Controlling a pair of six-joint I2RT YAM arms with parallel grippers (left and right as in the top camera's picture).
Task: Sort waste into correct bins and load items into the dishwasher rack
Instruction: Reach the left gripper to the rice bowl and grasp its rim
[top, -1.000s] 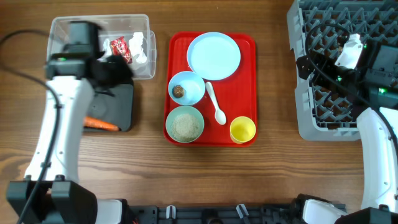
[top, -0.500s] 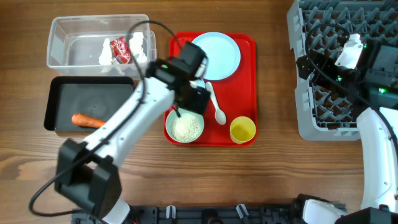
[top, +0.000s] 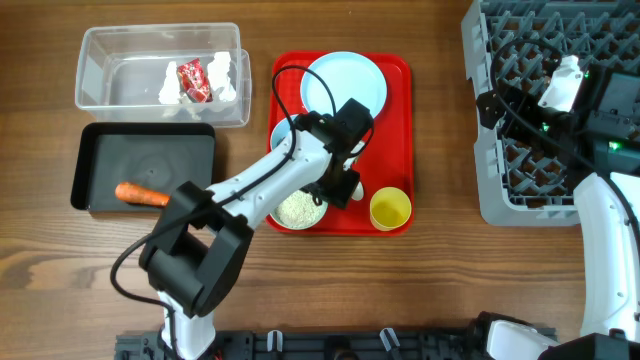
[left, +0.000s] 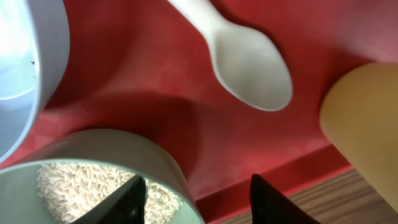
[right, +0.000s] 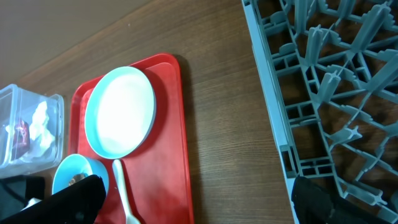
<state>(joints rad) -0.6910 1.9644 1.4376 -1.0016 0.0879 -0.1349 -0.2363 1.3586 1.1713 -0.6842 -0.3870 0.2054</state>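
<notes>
Now, left gripper (left: 198, 202) spread astride mint-green bowl (left: 115, 140) rim — loose white rice (left: 68, 183) inside.

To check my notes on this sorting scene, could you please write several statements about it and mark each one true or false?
1. The carrot lies in the black tray. True.
2. The yellow cup lies tipped on its side. False: it stands upright on the red tray.
3. The mint-green bowl holds rice. True.
4. The left gripper has its jaws shut on the spoon. False: the jaws are open, one over the rice and one outside the bowl's rim. The spoon lies free on the red tray.
5. The red wrapper is in the black tray. False: it sits in the clear tub among the napkins.
</notes>
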